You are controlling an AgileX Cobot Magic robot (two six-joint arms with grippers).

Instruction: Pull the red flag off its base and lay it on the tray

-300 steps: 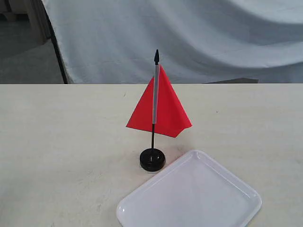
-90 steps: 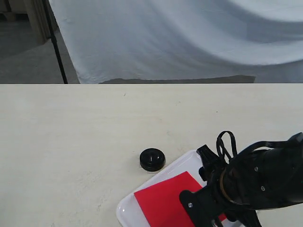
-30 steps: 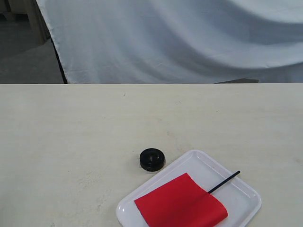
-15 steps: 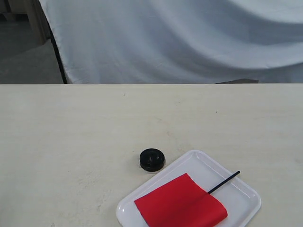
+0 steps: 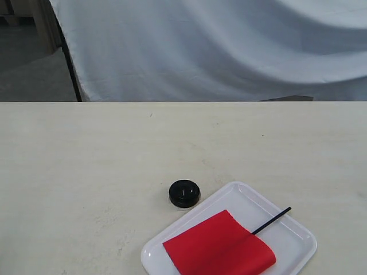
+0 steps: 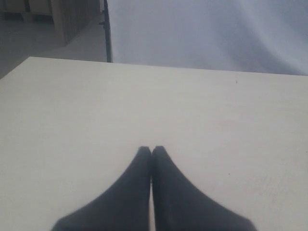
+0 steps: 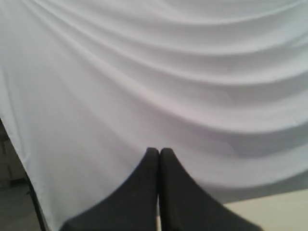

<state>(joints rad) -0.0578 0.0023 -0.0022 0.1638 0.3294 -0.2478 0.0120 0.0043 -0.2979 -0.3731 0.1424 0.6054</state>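
The red flag [image 5: 221,246] lies flat in the white tray [image 5: 298,232] at the front right of the table, its thin black pole [image 5: 272,220] pointing up to the right. The round black base [image 5: 184,193] stands empty just left of the tray's far corner. Neither arm shows in the exterior view. My left gripper [image 6: 151,150] is shut with nothing between its fingers, above bare tabletop. My right gripper [image 7: 159,151] is shut too and faces the white cloth backdrop.
A white draped cloth [image 5: 218,46] hangs behind the table's [image 5: 86,172] far edge. A dark pole [image 5: 70,63] and grey floor show at the back left.
Ten seconds ago the flag stood upright in its base. Three seconds ago the right arm was over the tray with the flag down; it has since left the view. Nothing on the table moved in the last second.
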